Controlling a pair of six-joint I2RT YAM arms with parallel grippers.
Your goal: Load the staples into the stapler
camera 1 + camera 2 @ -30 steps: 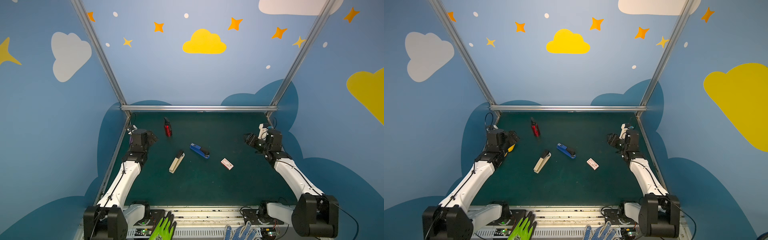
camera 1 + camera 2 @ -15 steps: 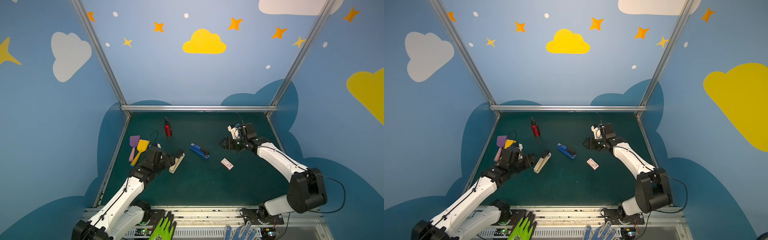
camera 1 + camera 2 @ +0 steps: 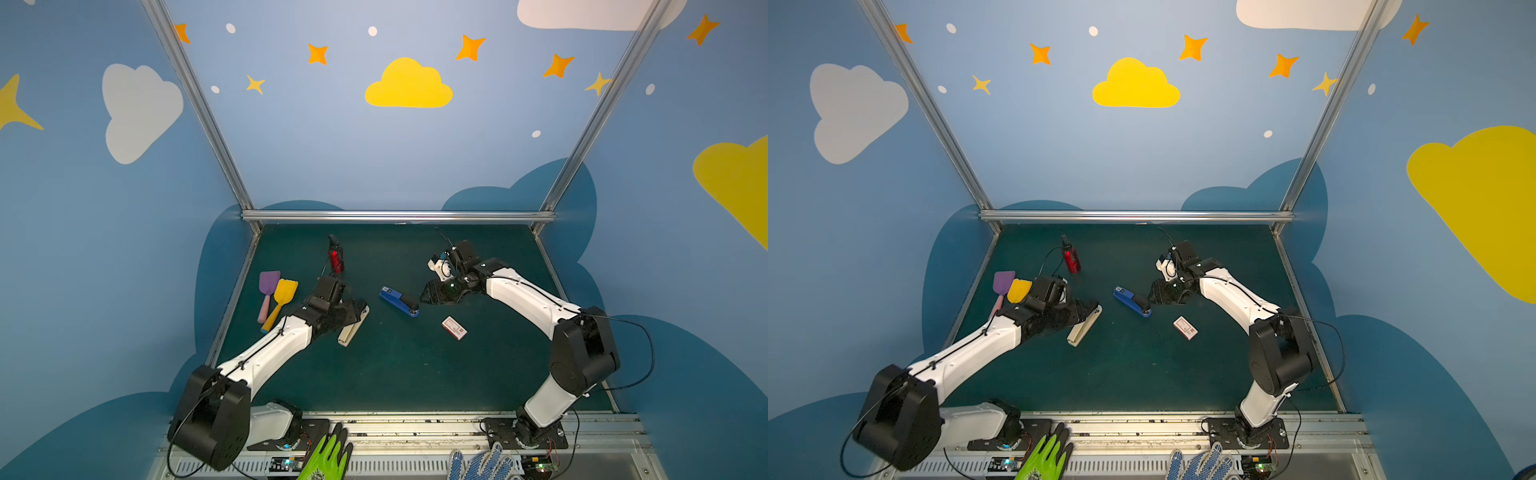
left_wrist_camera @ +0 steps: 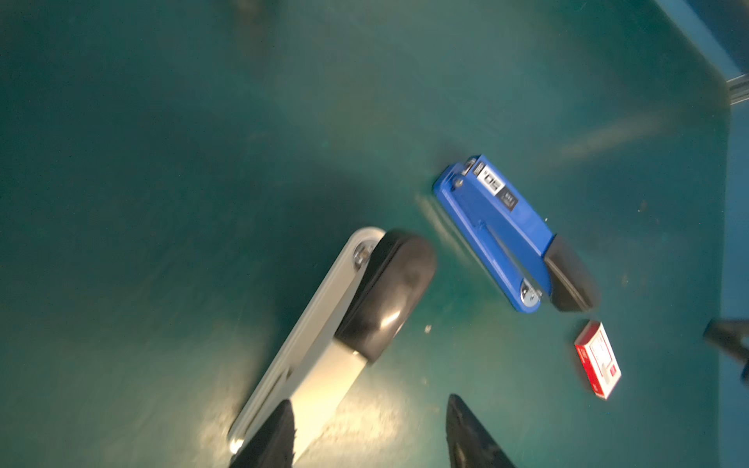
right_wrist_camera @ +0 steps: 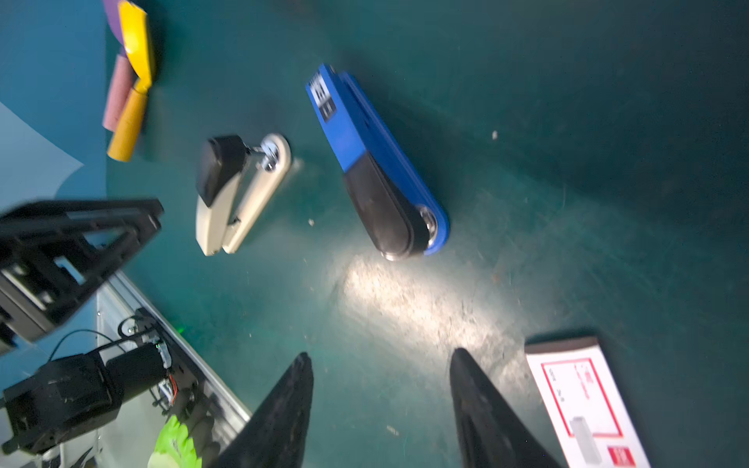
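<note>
Partly open, holding nothing: left gripper (image 4: 367, 437), one finger (image 4: 271, 441) over cream-and-black plastic stapler (image 4: 324, 344), contact unclear; right gripper (image 5: 381, 409) near blue-and-black stapler (image 5: 364, 154); small white red-printed cardboard staple box (image 3: 454, 327) a little right of desk's centre.

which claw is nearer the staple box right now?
Right. The right claw hangs open just behind the staple box, beside the blue stapler's black end. The left claw is farther off to the box's left, over the cream stapler.
</note>
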